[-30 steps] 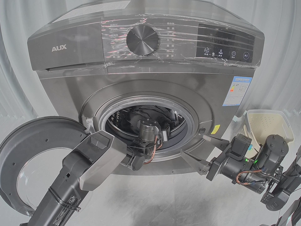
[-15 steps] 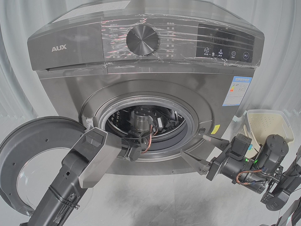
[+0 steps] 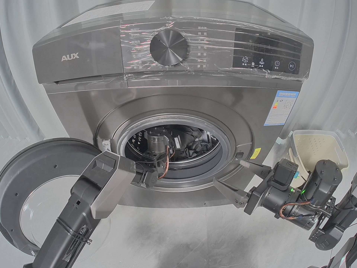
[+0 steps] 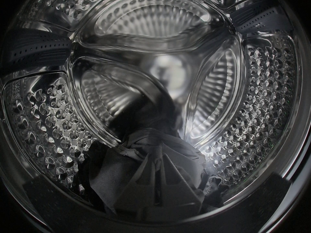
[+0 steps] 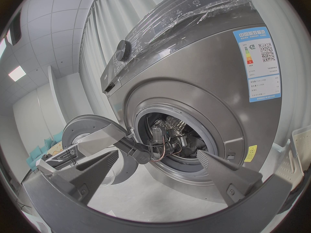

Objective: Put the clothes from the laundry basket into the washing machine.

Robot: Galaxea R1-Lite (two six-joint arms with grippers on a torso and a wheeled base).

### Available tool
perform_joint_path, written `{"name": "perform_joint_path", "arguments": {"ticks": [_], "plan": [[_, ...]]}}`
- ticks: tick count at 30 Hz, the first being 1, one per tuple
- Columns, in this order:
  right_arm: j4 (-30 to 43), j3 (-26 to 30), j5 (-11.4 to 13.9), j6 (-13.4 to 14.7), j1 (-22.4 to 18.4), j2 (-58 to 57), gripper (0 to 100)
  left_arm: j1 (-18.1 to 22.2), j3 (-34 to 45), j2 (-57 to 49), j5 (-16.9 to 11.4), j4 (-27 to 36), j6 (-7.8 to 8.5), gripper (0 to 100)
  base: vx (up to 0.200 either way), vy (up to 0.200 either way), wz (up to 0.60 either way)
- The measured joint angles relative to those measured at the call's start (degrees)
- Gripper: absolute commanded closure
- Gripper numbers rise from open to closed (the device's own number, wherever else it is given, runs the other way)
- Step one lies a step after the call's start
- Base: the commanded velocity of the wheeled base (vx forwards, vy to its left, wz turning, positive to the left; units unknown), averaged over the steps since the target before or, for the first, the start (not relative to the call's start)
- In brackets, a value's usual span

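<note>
Left gripper [image 4: 155, 191], nearly shut, faces clothes [image 4: 152, 172] low in drum [image 4: 265, 91]; basket [image 3: 316, 147] lies beside open right gripper [image 3: 228, 172], the nearer arm

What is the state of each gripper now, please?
Left gripper: nearly shut; it is inside the washing machine.
Right gripper: open, jaws wide apart, holding nothing.

Left arm [image 3: 111, 172] across left side of the drum mouth [image 3: 227, 146]; right side free above the clothes [image 3: 191, 142]
</note>
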Motion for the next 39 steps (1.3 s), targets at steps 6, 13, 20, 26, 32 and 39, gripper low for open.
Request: {"name": "perform_joint_path", "arguments": {"ticks": [6, 13, 20, 26, 32, 39], "plan": [[0.0, -0.3, 0.1, 0.1, -0.1, 0.0, 0, -1.0, 0.0, -0.1, 0.0, -0.4, -0.35, 0, 0.0, 0.0, 0.0], [0.0, -0.3, 0.1, 0.1, -0.2, -0.1, 0, -2.8, 3.8, -2.4, 0.0, -1.3, -0.13, 0, 0.0, 0.0, 0.0], [0.0, -0.1, 0.0, 0.1, -0.2, -0.2, 0, -6.0, 16.3, -8.2, 0.0, -3.5, -0.02, 0, 0.0, 0.0, 0.0], [0.0, 0.2, -0.1, 0.1, -0.2, -0.6, 0, -8.9, 31.1, -14.3, 0.0, -8.2, 0.06, 0, 0.0, 0.0, 0.0], [0.0, 0.7, -0.3, 0.1, -0.3, -1.1, 0, -11.4, 47.3, -21.1, 0.0, -15.5, 0.11, 0, 0.0, 0.0, 0.0], [0.0, 2.3, -0.5, 0.0, -0.6, -2.2, 0, -13.5, 67.3, -31.9, 0.0, -26.1, 0.3, 0, 0.0, 0.0, 0.0]]}}
